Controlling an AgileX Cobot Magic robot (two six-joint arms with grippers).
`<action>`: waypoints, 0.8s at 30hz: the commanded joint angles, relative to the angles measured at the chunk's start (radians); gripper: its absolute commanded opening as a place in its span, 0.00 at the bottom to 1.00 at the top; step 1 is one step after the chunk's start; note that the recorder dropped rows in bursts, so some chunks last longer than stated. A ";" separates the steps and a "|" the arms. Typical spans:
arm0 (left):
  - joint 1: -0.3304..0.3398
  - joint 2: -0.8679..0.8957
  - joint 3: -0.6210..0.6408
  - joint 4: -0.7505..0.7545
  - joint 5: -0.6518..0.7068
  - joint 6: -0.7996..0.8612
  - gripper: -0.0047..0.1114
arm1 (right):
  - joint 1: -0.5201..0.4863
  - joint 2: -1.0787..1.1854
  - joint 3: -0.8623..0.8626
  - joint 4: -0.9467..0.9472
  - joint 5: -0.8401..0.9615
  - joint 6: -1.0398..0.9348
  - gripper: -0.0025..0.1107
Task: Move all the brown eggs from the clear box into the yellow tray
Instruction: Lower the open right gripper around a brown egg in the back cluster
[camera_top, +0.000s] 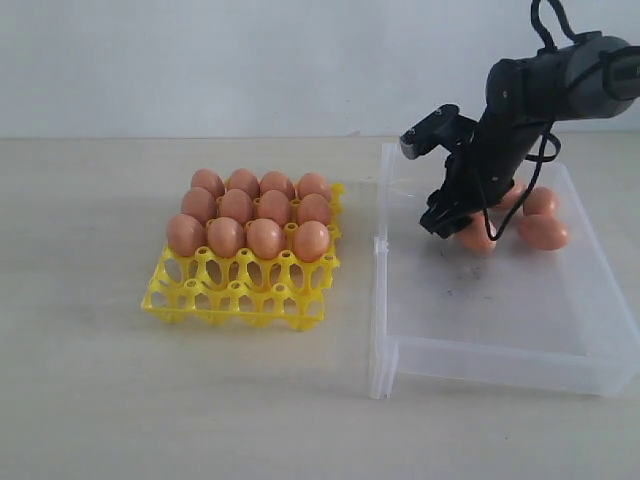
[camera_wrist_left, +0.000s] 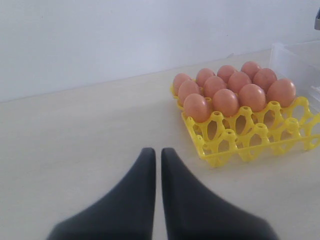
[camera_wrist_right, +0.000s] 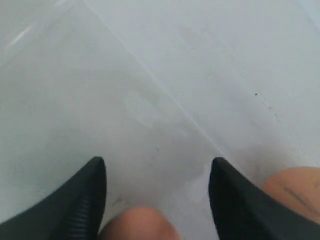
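While in clear box (camera_top: 480, 362), R fingers (camera_wrist_right: 82, 207) apart.

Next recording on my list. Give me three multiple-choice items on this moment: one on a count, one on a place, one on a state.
1. How many brown eggs sit in the yellow tray?
A. eight
B. twelve
C. sixteen

2. Where is the right tool?
A. over the yellow tray
B. inside the clear box
C. above the bare table

3. How do the right tool's jaws stand?
A. open
B. shut on nothing
C. shut on the box wall

Answers:
1 B: three rows of four cups are filled, and the row nearest the exterior camera is empty.
2 B: the exterior view shows it down among the eggs lying in the box.
3 A: the right wrist view shows a wide gap between its fingers.
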 joint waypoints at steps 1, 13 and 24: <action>-0.006 -0.003 0.004 0.002 -0.002 0.000 0.07 | 0.000 0.010 0.003 -0.058 0.083 -0.012 0.41; -0.006 -0.003 0.004 0.002 -0.002 0.000 0.07 | 0.000 0.007 0.003 -0.066 0.174 0.060 0.59; -0.006 -0.003 0.004 0.002 -0.002 0.000 0.07 | 0.000 0.007 0.003 -0.066 0.251 0.145 0.02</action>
